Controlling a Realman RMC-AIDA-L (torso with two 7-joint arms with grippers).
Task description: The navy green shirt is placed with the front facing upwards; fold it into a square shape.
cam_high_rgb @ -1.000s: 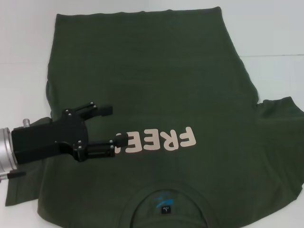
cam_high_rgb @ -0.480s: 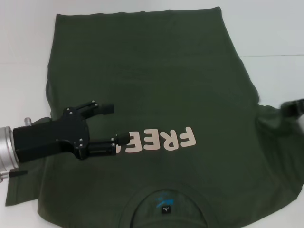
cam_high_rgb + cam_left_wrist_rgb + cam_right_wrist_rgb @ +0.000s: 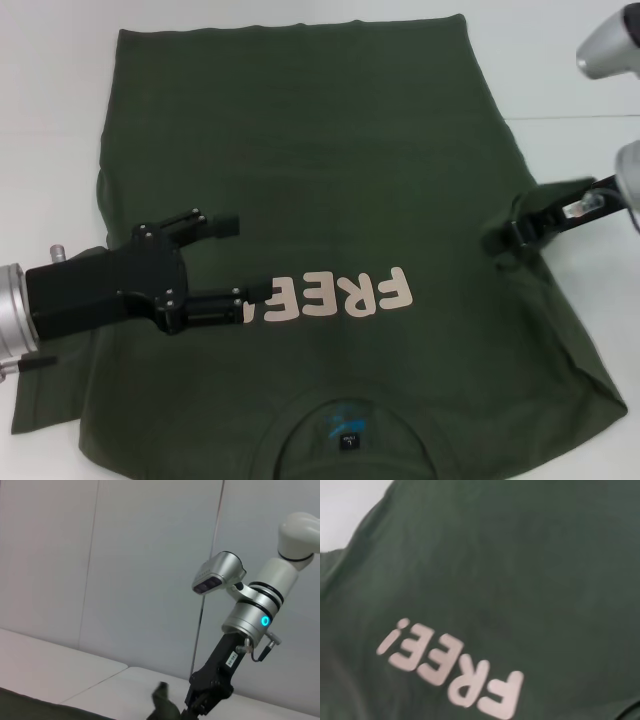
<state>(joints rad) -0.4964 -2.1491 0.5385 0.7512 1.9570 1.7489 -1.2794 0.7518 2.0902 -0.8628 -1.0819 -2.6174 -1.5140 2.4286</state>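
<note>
The navy green shirt lies front up on the white table, with its pink "FREE!" lettering and its blue neck label toward me. My left gripper is open, high over the shirt's left chest beside the lettering. My right gripper is shut on the shirt's right sleeve and holds it lifted over the shirt's right side. The left wrist view shows my right arm with green cloth at its tip. The right wrist view shows the shirt and its lettering.
The white table surrounds the shirt on the left, right and far sides. The shirt's left sleeve lies flat under my left arm. A grey wall stands behind the table.
My right gripper came in from the right, closed on the right sleeve and carried it up and inward over the shirt's side. My left gripper has barely moved.
</note>
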